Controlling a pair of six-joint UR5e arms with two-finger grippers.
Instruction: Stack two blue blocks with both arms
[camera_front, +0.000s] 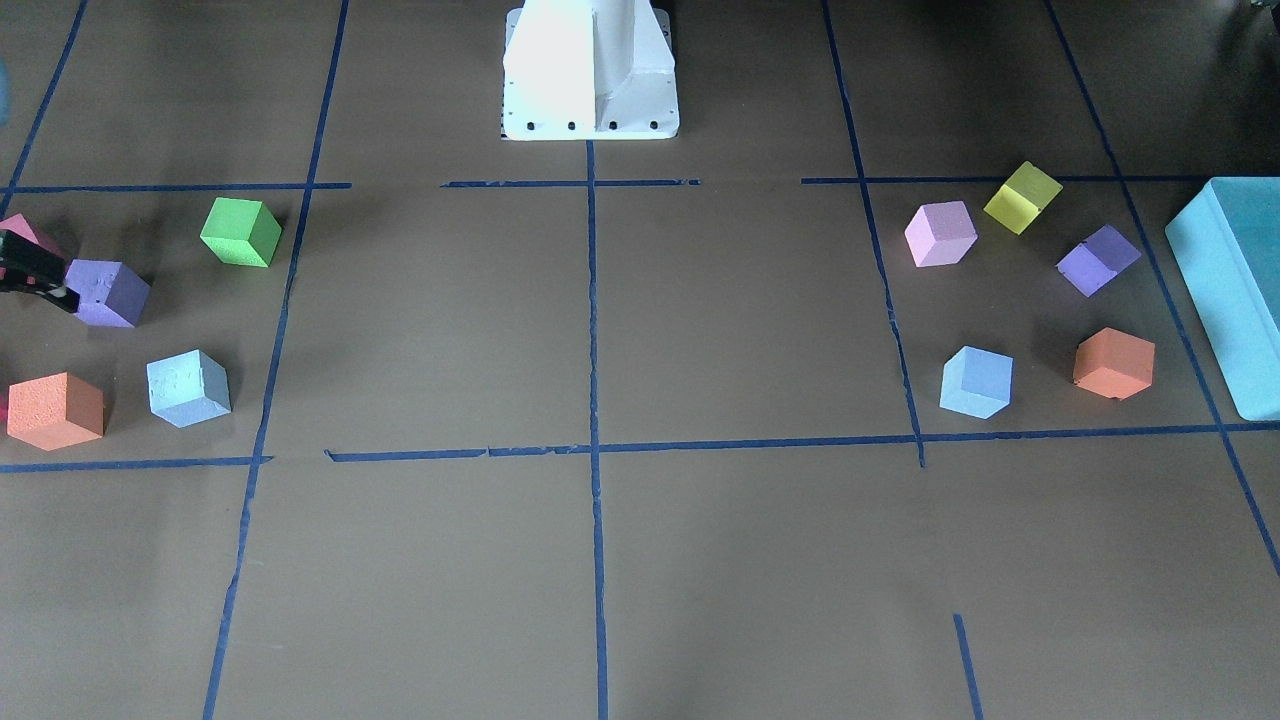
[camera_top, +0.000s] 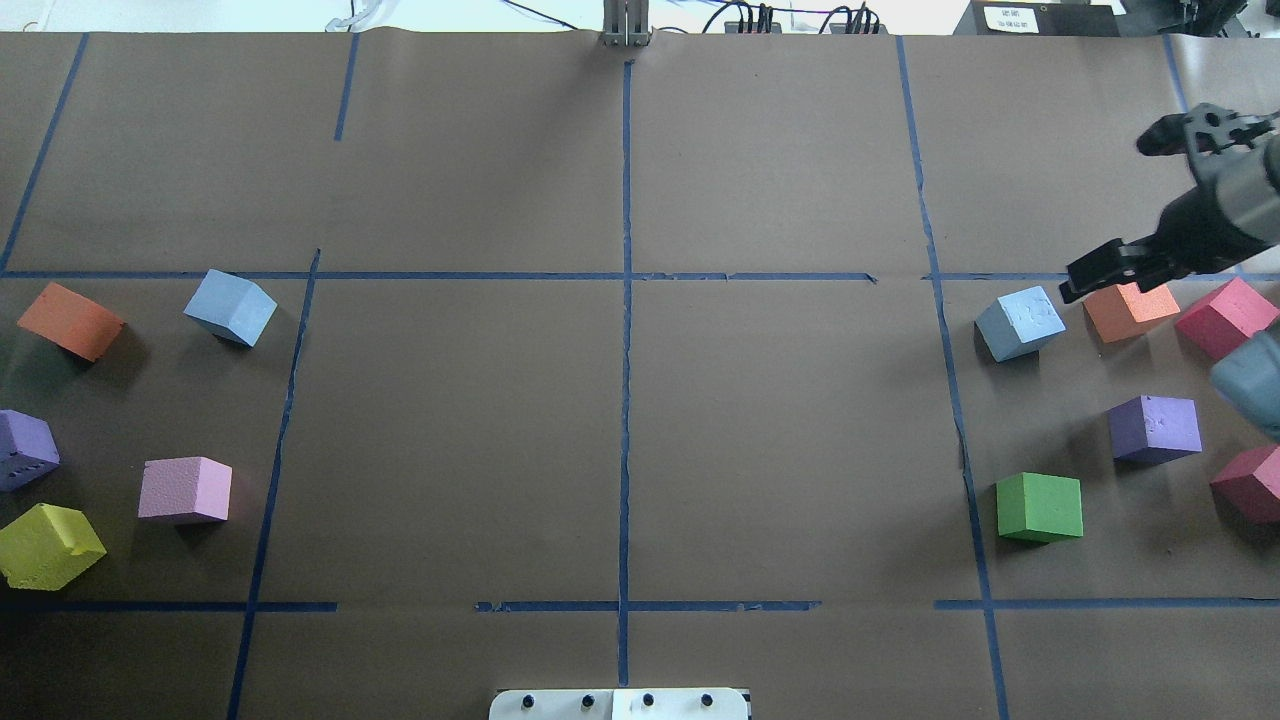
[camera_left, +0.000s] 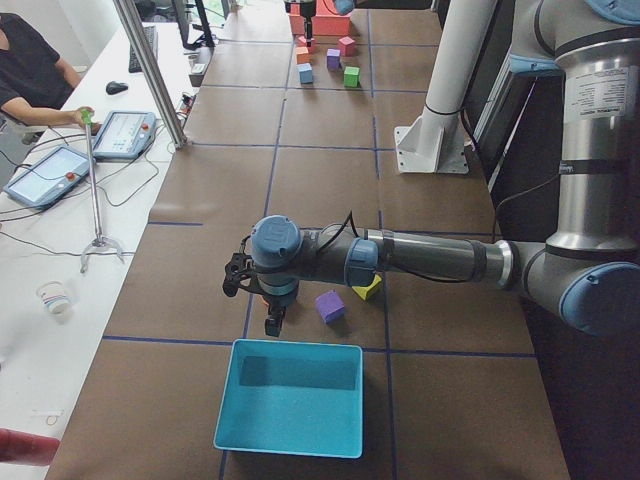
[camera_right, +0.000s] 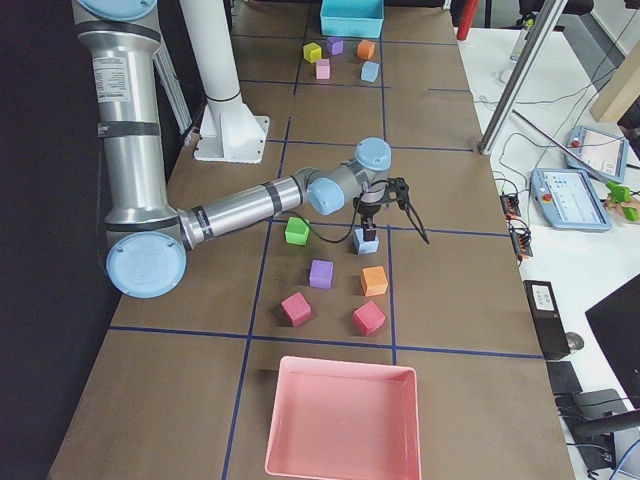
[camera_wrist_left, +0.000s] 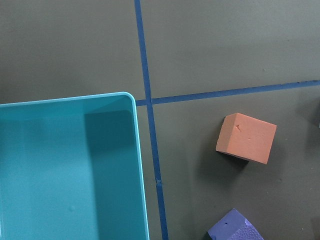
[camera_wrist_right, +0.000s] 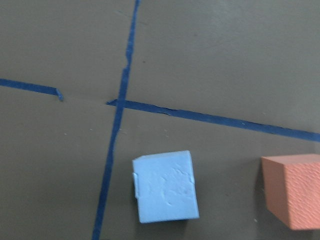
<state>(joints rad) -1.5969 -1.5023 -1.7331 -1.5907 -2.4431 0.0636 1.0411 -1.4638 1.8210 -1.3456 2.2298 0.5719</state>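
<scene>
A sky-blue block (camera_top: 230, 307) lies on the robot's left side and shows at the right of the front view (camera_front: 977, 381). A paler blue block (camera_top: 1020, 322) lies on the robot's right side (camera_front: 188, 388). My right gripper (camera_top: 1110, 215) is open and empty. It hovers above the table just beyond and to the right of the pale block, next to an orange cube (camera_top: 1130, 310). The right wrist view has the pale block (camera_wrist_right: 165, 186) low in its middle. My left gripper (camera_left: 252, 300) hovers by the teal box's far edge. I cannot tell whether it is open or shut.
A large teal box (camera_front: 1235, 290) stands at the table's left end and a pink tray (camera_right: 340, 420) at the right end. Orange (camera_wrist_left: 246, 137), purple (camera_top: 1155, 428), green (camera_top: 1040, 507), pink (camera_top: 185, 490), yellow (camera_top: 48, 545) and magenta (camera_top: 1225, 317) cubes lie around both blue blocks.
</scene>
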